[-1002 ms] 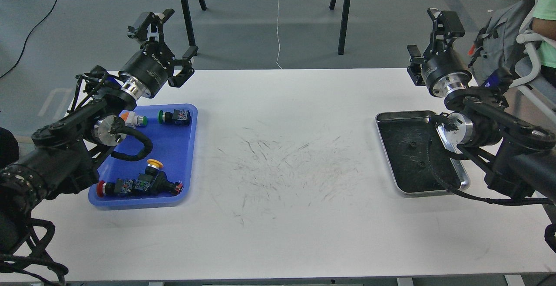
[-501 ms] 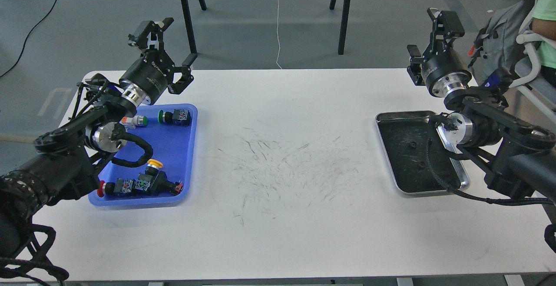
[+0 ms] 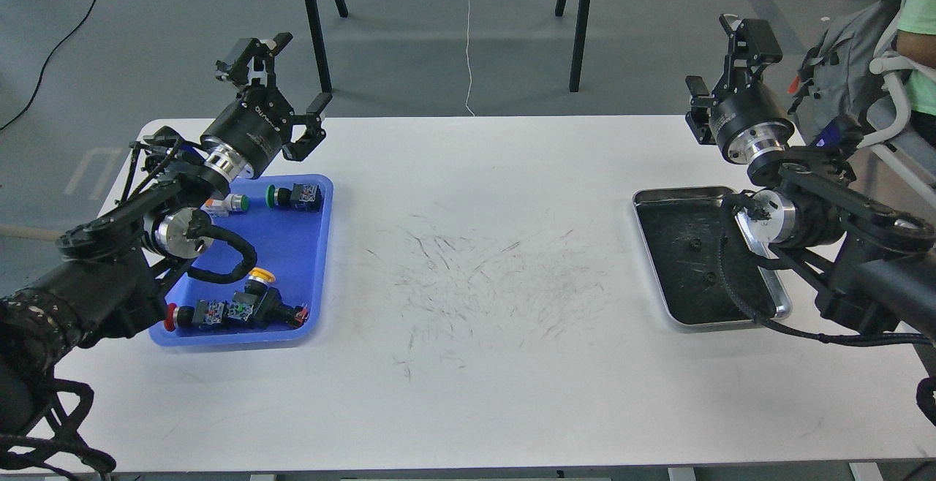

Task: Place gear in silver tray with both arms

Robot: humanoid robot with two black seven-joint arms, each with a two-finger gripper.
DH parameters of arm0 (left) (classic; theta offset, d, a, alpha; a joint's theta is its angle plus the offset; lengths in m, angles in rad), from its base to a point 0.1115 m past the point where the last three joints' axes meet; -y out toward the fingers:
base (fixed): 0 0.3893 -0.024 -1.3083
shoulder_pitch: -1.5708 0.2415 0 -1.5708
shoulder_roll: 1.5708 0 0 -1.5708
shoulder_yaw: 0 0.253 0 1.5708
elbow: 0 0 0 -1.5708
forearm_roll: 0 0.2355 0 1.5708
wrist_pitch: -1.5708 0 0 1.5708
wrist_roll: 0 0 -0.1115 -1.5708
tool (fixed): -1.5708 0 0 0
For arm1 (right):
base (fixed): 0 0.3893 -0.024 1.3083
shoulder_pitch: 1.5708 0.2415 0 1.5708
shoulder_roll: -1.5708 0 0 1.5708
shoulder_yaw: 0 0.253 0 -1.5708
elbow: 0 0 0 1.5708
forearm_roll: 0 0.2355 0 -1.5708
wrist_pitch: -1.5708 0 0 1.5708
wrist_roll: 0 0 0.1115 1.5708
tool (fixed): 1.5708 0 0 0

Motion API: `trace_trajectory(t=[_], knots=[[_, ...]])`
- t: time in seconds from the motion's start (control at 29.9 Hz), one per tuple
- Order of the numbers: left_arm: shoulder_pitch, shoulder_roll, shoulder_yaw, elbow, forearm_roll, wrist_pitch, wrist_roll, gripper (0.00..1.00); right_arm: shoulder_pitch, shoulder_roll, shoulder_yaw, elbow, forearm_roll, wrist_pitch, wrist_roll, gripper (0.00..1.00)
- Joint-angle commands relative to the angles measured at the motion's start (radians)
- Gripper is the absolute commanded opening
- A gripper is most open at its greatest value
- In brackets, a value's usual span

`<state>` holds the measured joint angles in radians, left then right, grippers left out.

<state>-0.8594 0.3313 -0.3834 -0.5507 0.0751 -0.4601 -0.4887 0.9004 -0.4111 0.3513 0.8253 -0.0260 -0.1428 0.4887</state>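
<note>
**Left arm lowered a little; right side unchanged**

While the white table [image 3: 468,364] with its patch of dark scuff marks lies just as it did a second ago, the left arm [image 3: 110,276] has sunk slightly toward the bottom edge of the view, and its silver wrist ring now covers a little more of the blue tray [image 3: 307,247]. The right arm [image 3: 826,225] has not shifted; its elbow and cable hang over the right rim of the silver tray [image 3: 680,262], which sits near the table's right end, well apart from the blue tray, with only its dark scratched bottom showing.

On the blue tray the push-button parts lie where they were: a green-capped one [image 3: 294,195] at the far end, a white one with a green tip [image 3: 227,204] beside it and now less exposed, a yellow-capped one [image 3: 257,280] and a red-capped one [image 3: 191,315] near the front edge.

Above the far left corner of the table, the left claw [image 3: 281,75] has its fingers spread wide with nothing between them. Beyond the table's far right corner, the right claw [image 3: 720,57] is likewise parted and holds nothing, in the same pose as before.
</note>
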Motion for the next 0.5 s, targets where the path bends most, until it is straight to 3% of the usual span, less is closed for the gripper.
trace_trajectory(t=[0.0,0.47], knots=[[-0.001,0.000,0.000,0.000,0.000,0.000,0.000,1.00,0.000,0.000,0.000,0.000,0.000,0.000,0.000,0.99],[-0.001,0.002,0.000,0.000,0.002,0.000,0.000,1.00,-0.006,0.000,-0.002,0.000,-0.002,-0.001,0.000,0.99]])
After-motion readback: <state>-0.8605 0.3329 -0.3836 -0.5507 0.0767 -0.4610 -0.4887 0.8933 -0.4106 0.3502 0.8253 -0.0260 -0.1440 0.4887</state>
